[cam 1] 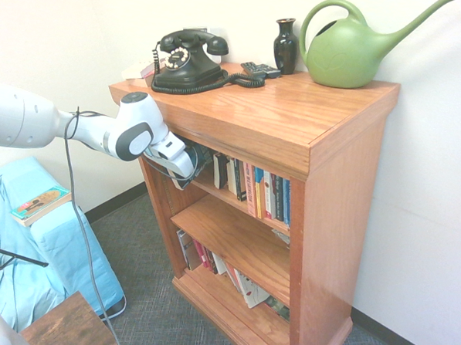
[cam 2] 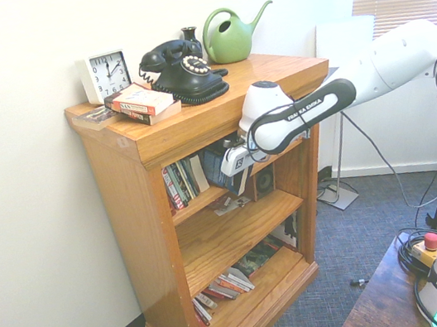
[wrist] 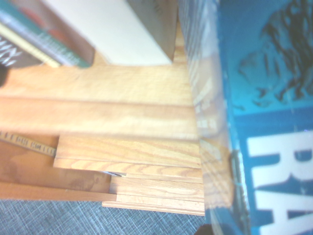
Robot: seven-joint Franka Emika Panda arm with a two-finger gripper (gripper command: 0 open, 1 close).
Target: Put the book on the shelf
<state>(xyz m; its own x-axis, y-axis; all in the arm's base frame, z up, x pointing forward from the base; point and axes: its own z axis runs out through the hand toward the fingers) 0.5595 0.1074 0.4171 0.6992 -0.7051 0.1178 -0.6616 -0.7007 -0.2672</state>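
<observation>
Several upright books (cam 2: 178, 184) stand at the left end of the upper compartment of the bookcase (cam 2: 129, 229), as seen in the second exterior view. At the right end of that row is a cream-edged book (cam 2: 199, 172), the nearest neighbour to the work and the natural reference for alignment.

Next to the right is the item under inspection: the thick blue paperback (cam 2: 212, 163), at the mouth of the upper compartment, partly inside and tilted. Whether its lower edge bears on the board cannot be told. The step in hand is judged to be seating it. Good practice would be to bring the spine upright and parallel to the row, keep the bottom edge just above the board lip, push straight inward at low speed, and let the base take the weight before any release. A skewed entry could catch the cream-edged book or the lip; early release could let the paperback topple outward.

Further right, the pincer (cam 2: 236, 160) is closed on the paperback, its jaws parted only by what they grip; the exact contact points are hidden. The white arm (cam 2: 311, 117) enters from the right, below the overhanging top slab, where clearance warrants attention during the push.
</observation>
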